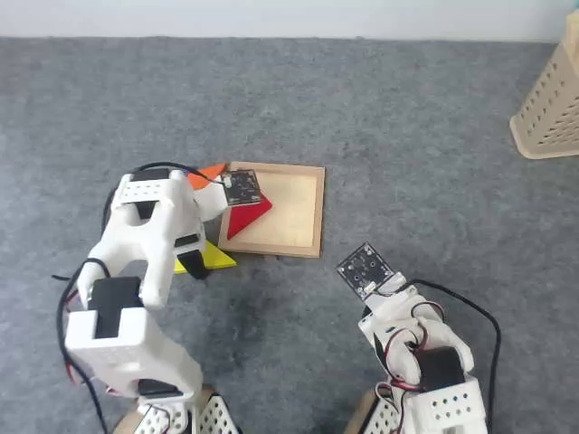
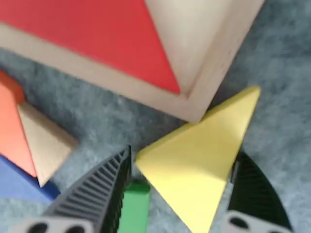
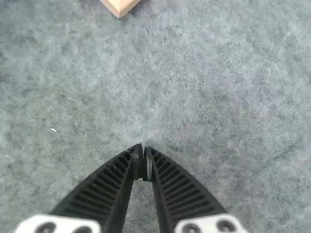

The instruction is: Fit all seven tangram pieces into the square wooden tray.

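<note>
– Tangram pieces first: how many sit in the square wooden tray (image 1: 300,203)?
– I count one. The red triangle (image 1: 246,217) lies flat inside, tucked into a corner. The yellow triangle (image 2: 204,160) lies on the grey carpet (image 1: 434,136) just outside that same corner, its tip beside the rim. An orange piece (image 2: 9,126), a blue piece (image 2: 14,187) and a green piece (image 2: 133,208) lie near it, all off the tray.
– And your left gripper (image 2: 182,155)?
– It straddles the yellow triangle with its jaws wide. I see a sliver of gap on one side, so I judge it isn't clamped yet. It sits across the piece's flanks, I reckon, to pinch and lift it.
– The right gripper (image 3: 142,162)?
– Pressed together, holding nothing, low over the carpet. It's well apart from the loose pieces, parked out of the way, I'd say.
</note>
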`<state>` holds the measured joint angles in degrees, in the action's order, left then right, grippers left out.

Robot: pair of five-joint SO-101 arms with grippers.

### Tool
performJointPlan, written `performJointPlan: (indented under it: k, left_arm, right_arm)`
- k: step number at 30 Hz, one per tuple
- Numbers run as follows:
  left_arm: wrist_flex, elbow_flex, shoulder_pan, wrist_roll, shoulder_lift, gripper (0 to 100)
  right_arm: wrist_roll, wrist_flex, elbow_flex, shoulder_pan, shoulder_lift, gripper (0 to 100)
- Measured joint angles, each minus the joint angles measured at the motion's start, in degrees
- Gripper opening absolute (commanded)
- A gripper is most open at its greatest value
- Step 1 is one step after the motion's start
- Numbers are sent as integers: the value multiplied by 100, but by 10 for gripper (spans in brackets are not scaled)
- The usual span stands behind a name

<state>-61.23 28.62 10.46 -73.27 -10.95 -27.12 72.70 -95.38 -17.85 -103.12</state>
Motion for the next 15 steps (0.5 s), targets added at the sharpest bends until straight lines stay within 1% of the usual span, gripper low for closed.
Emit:
performJointPlan:
  k: [9,15]
  left_arm:
    - [35,0,-79,0,0,315]
    - [44,0,97,18,0,313]
  right_arm:
    - [0,0,0,0,0,8]
    - [0,0,0,0,0,8]
